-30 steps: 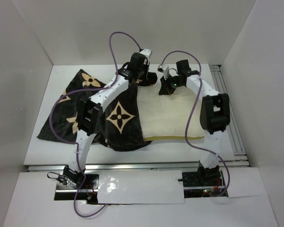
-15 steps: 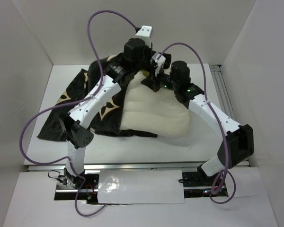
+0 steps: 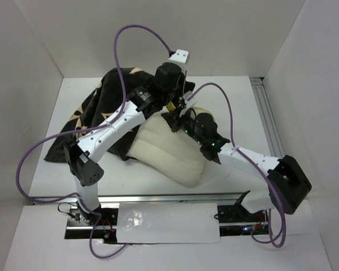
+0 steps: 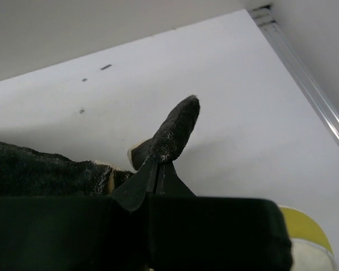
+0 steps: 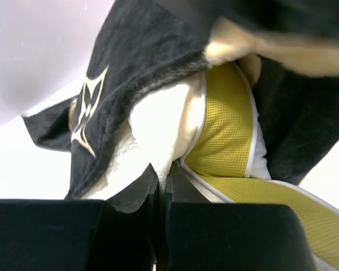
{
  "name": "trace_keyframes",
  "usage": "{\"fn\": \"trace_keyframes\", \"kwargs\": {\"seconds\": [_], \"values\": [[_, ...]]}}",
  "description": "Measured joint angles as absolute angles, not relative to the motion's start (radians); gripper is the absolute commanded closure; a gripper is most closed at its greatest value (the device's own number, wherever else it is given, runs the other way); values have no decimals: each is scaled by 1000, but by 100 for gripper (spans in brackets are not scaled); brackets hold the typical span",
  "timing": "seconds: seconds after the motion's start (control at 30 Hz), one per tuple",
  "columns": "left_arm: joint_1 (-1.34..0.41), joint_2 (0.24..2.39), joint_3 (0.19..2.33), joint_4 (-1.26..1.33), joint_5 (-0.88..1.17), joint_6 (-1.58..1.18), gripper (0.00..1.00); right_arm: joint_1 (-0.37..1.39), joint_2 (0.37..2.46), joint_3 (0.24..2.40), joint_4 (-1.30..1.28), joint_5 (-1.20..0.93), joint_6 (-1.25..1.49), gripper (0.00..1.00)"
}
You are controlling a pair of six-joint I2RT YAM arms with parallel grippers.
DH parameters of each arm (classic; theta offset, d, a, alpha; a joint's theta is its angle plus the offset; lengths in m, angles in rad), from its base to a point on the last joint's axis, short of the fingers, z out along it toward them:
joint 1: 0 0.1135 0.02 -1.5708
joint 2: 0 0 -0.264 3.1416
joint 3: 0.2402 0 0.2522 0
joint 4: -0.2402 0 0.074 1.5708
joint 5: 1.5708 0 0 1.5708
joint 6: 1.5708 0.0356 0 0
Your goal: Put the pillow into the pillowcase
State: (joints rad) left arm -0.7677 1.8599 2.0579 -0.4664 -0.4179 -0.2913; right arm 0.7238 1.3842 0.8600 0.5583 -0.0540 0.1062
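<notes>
Top external view: the pillowcase [image 3: 96, 113] lies heaped toward the far-left corner of the table [image 3: 243, 107]. Its dark plush edge is draped over the far-left part of the pillow [image 3: 169, 155], which slants across the middle toward the near edge. Our left gripper [image 4: 157, 168] is pinched fully together on a fold of the pillowcase hem, raised off the table. Our right gripper [image 5: 161, 182] is likewise clamped tight, on the pillow's cream cover. We judge it best to hold the hem high and taut so the mouth gapes. We would then feed the pillow leftward, corner first, letting neither pinch slip.
</notes>
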Motion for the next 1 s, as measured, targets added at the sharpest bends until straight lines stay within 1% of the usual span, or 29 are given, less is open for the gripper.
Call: {"fn": "trace_keyframes", "kwargs": {"seconds": [0.1,0.2,0.27,0.4,0.57,0.73,0.83,1.0], "values": [[-789,1834,2003,-447,-358,-305,100,728,1332,710,701,6,183,100],[-787,1819,1990,-440,-290,-321,100,690,1320,592,836,27,299,100],[-781,1816,1990,-440,-267,-321,100,679,1320,575,856,35,340,100],[-764,1810,1990,-421,-205,-319,100,661,1329,572,902,15,421,100],[-755,1803,1976,-390,-2,-268,100,622,1357,618,899,-37,482,100],[-754,1710,1797,-292,144,-234,100,535,1388,656,906,-105,565,100],[-754,1668,1756,-255,191,-225,100,498,1458,657,1017,-184,641,100],[-731,1671,1796,-271,236,-214,100,457,1679,739,1195,-336,802,100]]}}
